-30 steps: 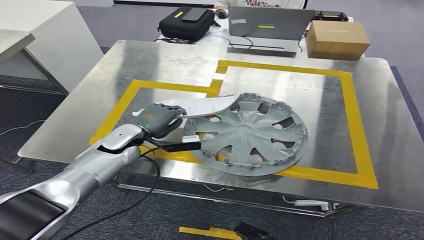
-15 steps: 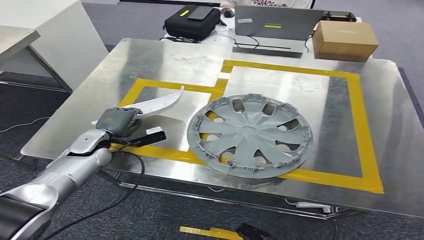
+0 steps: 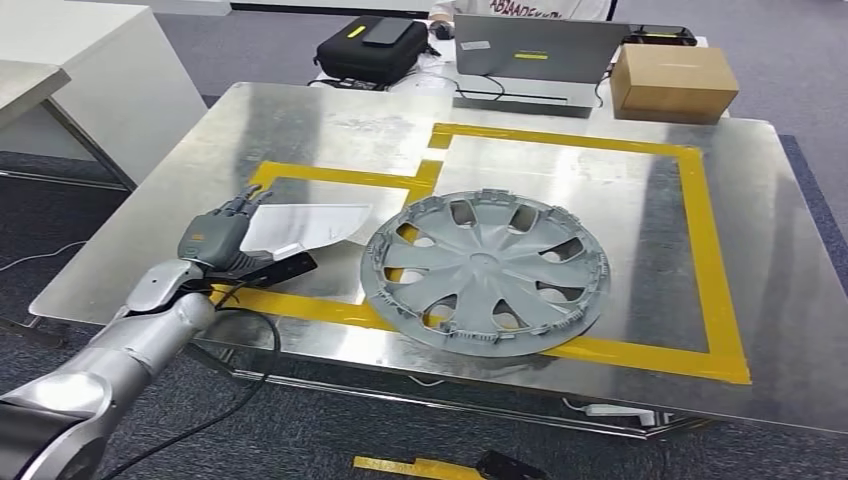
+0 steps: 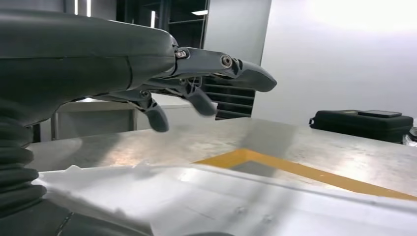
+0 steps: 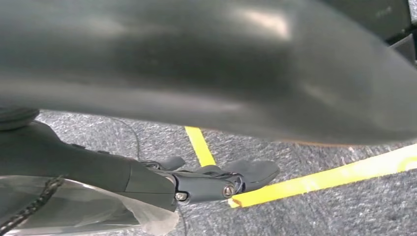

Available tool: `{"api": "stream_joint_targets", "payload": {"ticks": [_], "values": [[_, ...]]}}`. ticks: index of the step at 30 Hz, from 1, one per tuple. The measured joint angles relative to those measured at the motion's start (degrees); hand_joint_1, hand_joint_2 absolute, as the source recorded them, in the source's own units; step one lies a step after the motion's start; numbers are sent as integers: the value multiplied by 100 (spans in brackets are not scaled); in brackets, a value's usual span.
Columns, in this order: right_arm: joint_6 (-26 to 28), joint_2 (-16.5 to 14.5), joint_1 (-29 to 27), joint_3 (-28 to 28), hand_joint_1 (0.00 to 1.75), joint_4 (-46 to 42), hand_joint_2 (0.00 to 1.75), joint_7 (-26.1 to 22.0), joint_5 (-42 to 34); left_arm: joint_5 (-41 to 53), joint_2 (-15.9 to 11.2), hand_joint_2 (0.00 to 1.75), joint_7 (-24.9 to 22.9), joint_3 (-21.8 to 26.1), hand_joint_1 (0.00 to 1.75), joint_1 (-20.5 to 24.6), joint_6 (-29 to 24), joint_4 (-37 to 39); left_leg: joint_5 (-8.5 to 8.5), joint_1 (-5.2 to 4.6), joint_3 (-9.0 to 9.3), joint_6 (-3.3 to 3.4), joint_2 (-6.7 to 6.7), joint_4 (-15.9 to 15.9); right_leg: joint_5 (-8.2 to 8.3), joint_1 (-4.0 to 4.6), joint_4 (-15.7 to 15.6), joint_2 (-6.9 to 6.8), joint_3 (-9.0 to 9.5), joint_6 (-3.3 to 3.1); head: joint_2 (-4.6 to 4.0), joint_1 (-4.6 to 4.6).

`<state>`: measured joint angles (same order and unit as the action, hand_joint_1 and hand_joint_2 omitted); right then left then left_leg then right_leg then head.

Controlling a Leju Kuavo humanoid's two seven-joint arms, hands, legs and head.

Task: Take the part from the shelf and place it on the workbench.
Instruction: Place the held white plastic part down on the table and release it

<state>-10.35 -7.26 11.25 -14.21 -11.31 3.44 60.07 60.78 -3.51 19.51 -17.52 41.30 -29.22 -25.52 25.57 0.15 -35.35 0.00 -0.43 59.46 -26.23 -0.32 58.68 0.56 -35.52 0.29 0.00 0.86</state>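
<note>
The white curved part (image 3: 305, 225) lies flat on the steel workbench (image 3: 780, 250), inside the small yellow-taped box (image 3: 330, 175) and just left of the grey hubcap (image 3: 485, 270). My left hand (image 3: 225, 240) is at the part's left end with its fingers (image 3: 245, 205) stretched out. In the left wrist view the fingers (image 4: 196, 83) are spread above the white part (image 4: 196, 196) with a gap between them. My right hand (image 5: 206, 179) hangs over the carpet floor, fingers apart and holding nothing.
The hubcap fills much of the large taped area. At the bench's far edge stand a black case (image 3: 372, 45), a laptop (image 3: 540, 50) and a cardboard box (image 3: 672, 78). A white desk (image 3: 100, 70) stands to the left. Cables hang off the bench's near edge.
The part was held tilted above the table and now lies flat in the small taped box. My left hand's fingers have opened off it. The view has shifted slightly.
</note>
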Motion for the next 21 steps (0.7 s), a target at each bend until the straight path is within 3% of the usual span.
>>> {"api": "stream_joint_targets", "payload": {"ticks": [3, 5, 7, 8, 9, 10, 13, 15, 18, 19, 21], "values": [[-15, 4, -10, -10, 0, -1, 0, 1, 7, 40, 53, 0, 60, 35, 0, -16, -12, -20, -34, 12, -1, 56, 9, -74, -19, 0, 11, -1, -44, 86, 0, -3], [-22, 10, -16, -23, 0, -1, 0, 1, 9, 26, 80, 0, 122, 66, 0, -20, -30, -34, -98, 41, -19, 125, 25, -124, -316, -6, 330, -10, -178, 142, 0, -17], [-27, 20, -26, -34, 0, -1, 0, 0, 11, -13, 92, 0, 170, 110, 0, -40, -52, -40, -155, 42, -83, 165, 34, -128, -766, -25, 1032, -18, -419, 186, 0, -27], [-28, 25, -33, -37, 0, -1, 0, -3, 14, -39, 97, 0, 192, 132, 0, -60, -58, -40, -185, 41, -126, 169, 35, -127, -915, -33, 1347, -19, -511, 203, 0, -27], [-29, 33, -41, -39, 0, -1, 0, -9, 19, -67, 101, 0, 215, 154, 0, -86, -61, -40, -220, 41, -171, 166, 36, -125, -961, -38, 1492, -20, -518, 217, 0, -27], [-31, 40, -45, -39, 0, -2, 0, -21, 25, -95, 102, 0, 238, 174, 0, -111, -61, -40, -255, 43, -217, 157, 36, -123, -907, -44, 1427, -22, -421, 227, 0, -28], [-31, 65, -32, -40, 0, -8, 0, -64, 40, -149, 95, 0, 286, 251, 0, -154, -66, -41, -356, 43, -332, 85, 30, -102, -567, -67, 356, -30, 334, 235, 0, -29], [-33, 74, -26, -41, 0, -11, 0, -77, 47, -164, 83, 0, 303, 291, 0, -159, -73, -43, -424, 26, -365, 15, 27, -86, -511, -60, -50, -9, 599, 202, 0, -21], [-44, 82, -41, -42, 0, -13, 0, -78, 54, -178, 68, 0, 314, 323, 0, -186, -77, -41, -484, 34, -401, -89, 26, -88, -430, -51, -73, 2, 528, 86, 0, -14], [-49, 83, -43, -42, 0, -13, 0, -79, 56, -181, 63, 0, 314, 329, 0, -199, -76, -41, -378, 41, -435, -118, 26, -22, -380, -55, -78, -8, 494, 33, 0, -8], [-54, 83, -43, -42, 0, -13, 0, -80, 61, -187, 54, 0, 316, 339, 0, -213, -75, -40, 113, 51, -572, -165, 29, 454, -267, -59, -84, -25, 400, -49, 0, 5]]}}
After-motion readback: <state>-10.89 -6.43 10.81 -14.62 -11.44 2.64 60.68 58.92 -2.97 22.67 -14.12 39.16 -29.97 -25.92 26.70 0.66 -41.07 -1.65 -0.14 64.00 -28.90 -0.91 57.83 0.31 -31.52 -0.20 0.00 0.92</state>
